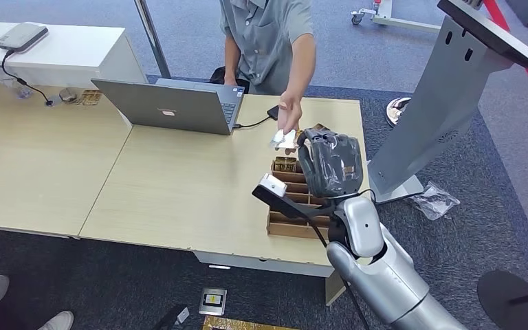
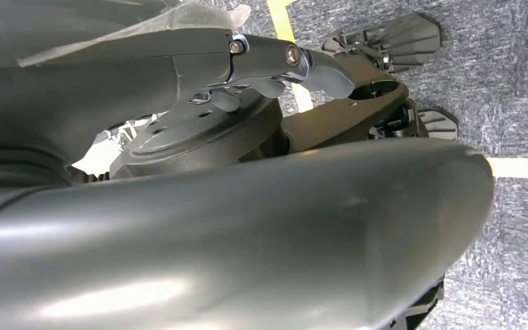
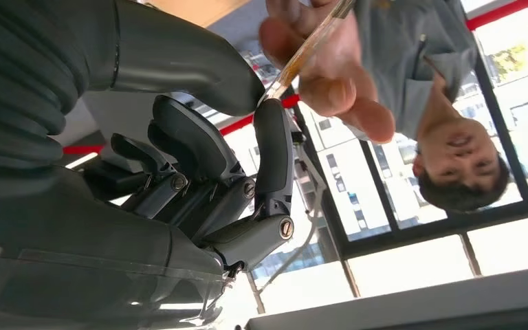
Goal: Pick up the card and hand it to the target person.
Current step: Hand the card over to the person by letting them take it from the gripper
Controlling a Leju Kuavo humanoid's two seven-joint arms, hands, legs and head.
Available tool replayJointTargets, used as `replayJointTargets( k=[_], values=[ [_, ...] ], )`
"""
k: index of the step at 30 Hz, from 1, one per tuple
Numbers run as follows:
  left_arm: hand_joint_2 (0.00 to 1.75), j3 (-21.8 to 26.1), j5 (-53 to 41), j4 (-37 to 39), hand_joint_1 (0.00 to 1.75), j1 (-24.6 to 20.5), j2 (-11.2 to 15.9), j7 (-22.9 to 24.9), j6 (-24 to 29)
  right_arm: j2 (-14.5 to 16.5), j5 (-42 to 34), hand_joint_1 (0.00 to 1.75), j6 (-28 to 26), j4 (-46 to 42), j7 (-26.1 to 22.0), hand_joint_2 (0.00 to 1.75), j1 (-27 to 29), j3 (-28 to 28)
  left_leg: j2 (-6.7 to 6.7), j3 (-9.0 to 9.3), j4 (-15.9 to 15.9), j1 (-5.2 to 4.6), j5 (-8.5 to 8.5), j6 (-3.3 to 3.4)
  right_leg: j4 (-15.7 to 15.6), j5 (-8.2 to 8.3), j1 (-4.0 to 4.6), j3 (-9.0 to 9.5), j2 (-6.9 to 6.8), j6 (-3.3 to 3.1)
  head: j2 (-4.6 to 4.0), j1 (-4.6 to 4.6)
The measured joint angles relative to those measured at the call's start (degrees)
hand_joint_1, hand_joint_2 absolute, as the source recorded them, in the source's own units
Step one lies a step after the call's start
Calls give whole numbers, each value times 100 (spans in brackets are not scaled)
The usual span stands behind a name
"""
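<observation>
Head view: I am raising my right hand [image 1: 330, 163] above the far right part of the bench [image 1: 179, 185], over the brown compartment box [image 1: 295, 206]. The card [image 1: 283, 139] is held in my fingertips, and the person's hand [image 1: 289, 117] is reaching in from the far side and closing on it. The laptop [image 1: 172, 104] is lying well to the left.

Left wrist view: my left hand [image 2: 275, 69] is hanging over the carpeted floor [image 2: 509, 82] with its fingers curled in and nothing in them.

Right wrist view: my thumb and one fingertip [image 3: 273, 120] are pinching the near edge of the card [image 3: 309, 48], while the person's fingers [image 3: 323, 69] are gripping its far part.

Procedure, as I judge it: I am keeping the arm steady, holding the pinch until the person's grip is firm, then easing the fingers apart without pulling back, so the card is not dropping.
</observation>
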Motion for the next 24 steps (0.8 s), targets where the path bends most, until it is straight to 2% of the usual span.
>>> replayJointTargets(
  k=[7,8,9,11,12,13,18,24],
  values=[
    [0,2,-63,0,0,-3,-6,0,-41,0,192,175,317,273,822,175,-41,-84,0,-1,0,0,0,0,0,0,0,-1,0,0,0,0],
    [0,2,-75,0,0,-3,-6,0,-56,-2,213,169,339,309,934,175,-42,-111,0,-1,0,0,0,0,0,0,0,-1,0,0,0,0],
    [0,2,-84,0,0,-3,-5,0,-69,-5,229,135,352,342,1018,175,-41,-145,0,-2,0,0,0,0,0,0,0,-1,0,0,0,0],
    [0,2,-97,0,0,-4,-4,0,-94,-18,246,48,375,396,1112,175,-37,-202,0,-2,0,0,-1,0,0,0,0,-3,0,0,0,0],
    [0,2,-104,0,0,-4,-2,-1,-108,-25,249,10,387,415,1138,175,-30,-231,0,-2,0,0,-1,0,0,0,0,-4,0,0,0,0],
    [0,2,-115,0,0,-5,-1,-1,-125,-32,246,0,398,424,1160,175,-18,-260,0,-2,0,0,-1,0,0,0,0,-5,0,0,0,0],
    [0,5,-149,0,0,-3,14,0,-194,-81,-91,0,492,346,1086,175,140,-433,0,-5,0,0,-2,-1,0,-1,0,-8,0,0,0,0],
    [0,40,-153,0,0,2,18,-1,-204,-153,-1178,0,758,-89,712,175,509,-639,0,-8,0,0,-2,-1,0,-1,0,-11,0,1,0,0]
  ],
)
